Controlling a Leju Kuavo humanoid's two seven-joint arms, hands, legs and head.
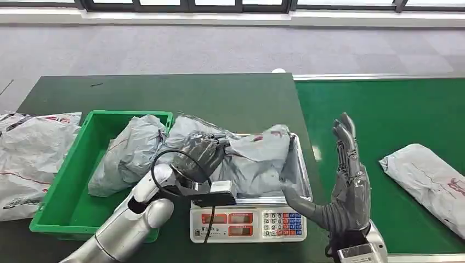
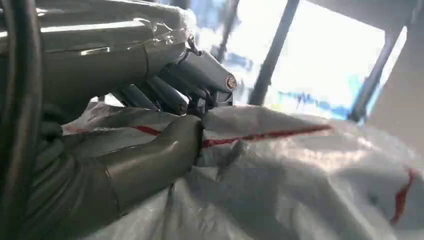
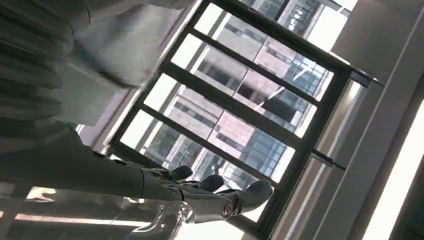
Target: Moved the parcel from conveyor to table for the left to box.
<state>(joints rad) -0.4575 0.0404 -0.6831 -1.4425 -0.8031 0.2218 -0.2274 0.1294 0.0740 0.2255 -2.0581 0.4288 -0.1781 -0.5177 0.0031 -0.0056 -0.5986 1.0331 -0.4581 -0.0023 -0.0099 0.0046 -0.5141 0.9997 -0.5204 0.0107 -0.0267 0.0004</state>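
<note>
A grey plastic mailer parcel with red print (image 1: 255,159) is seen lying on the steel pan of a white electronic weighing scale (image 1: 248,223), which stands on the dark green table (image 1: 164,93) near the centre of the head view. The left hand (image 1: 202,153) is closed on the crumpled upper surface of this parcel at its 9 o'clock side; in the left wrist view the thick grey thumb (image 2: 150,160) is pressed against the film from one side and the darker fingers (image 2: 200,80) from the other, with a fold of the bag pinched between them. The right hand (image 1: 345,181) is held upright just at 3 o'clock of the scale, fingers extended and spread, nothing gripped; its thumb is directed toward the pan edge, though contact with the parcel cannot be confirmed. In the right wrist view the fingers (image 3: 220,192) are shown outstretched against a window. A green plastic crate (image 1: 66,181) is placed at 9 o'clock of the scale, touching or nearly touching it, and a second grey mailer bag (image 1: 129,150) is contained in it, leaning against the crate's far wall. A third grey bag (image 1: 430,181) is observed on the bright green conveyor belt (image 1: 384,109) at 3 o'clock, well apart from the scale. White printed bags (image 1: 30,153) are noted at 9 o'clock beyond the crate.
</note>
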